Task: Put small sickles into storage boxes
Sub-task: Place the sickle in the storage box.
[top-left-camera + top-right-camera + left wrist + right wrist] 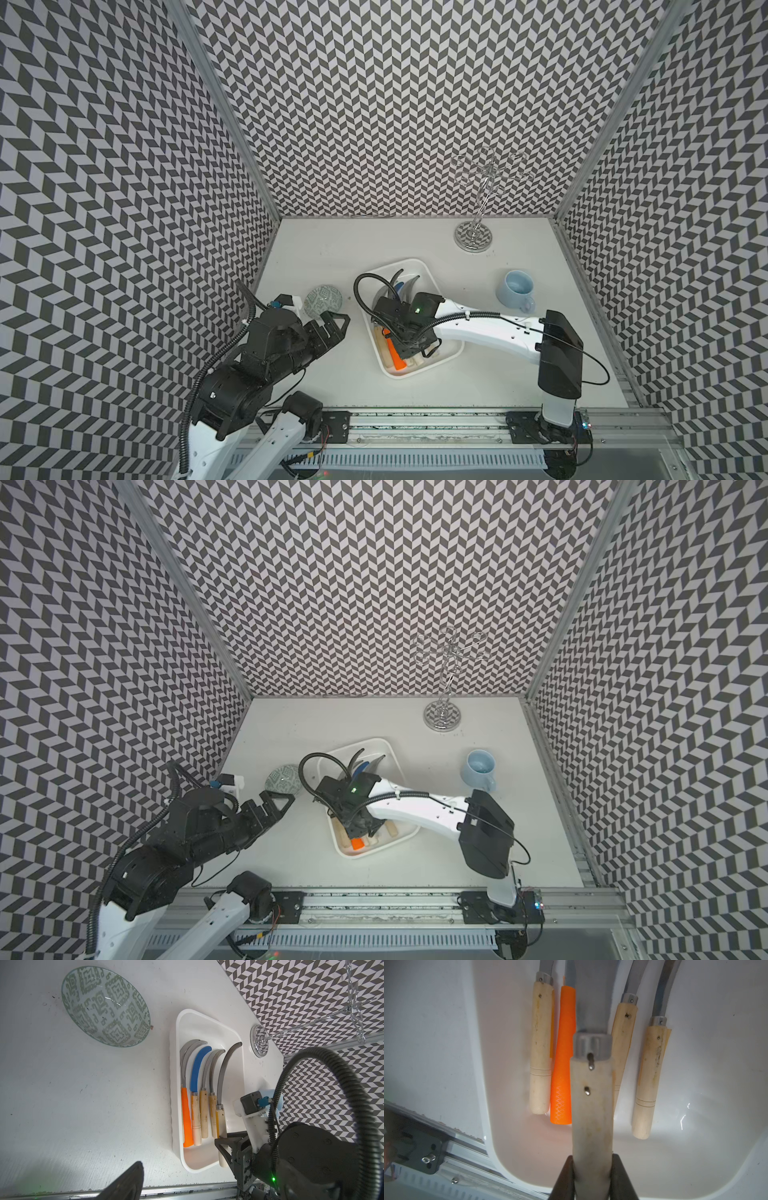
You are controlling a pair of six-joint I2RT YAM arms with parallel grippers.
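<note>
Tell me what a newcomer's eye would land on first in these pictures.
The right gripper stands out first, shut on a pale wooden-handled sickle held over the white tray at mid-table. The other sickles lie side by side in that tray, one orange handle and one blue blade catching the eye. The left gripper hangs open near the patterned bowl.
</note>
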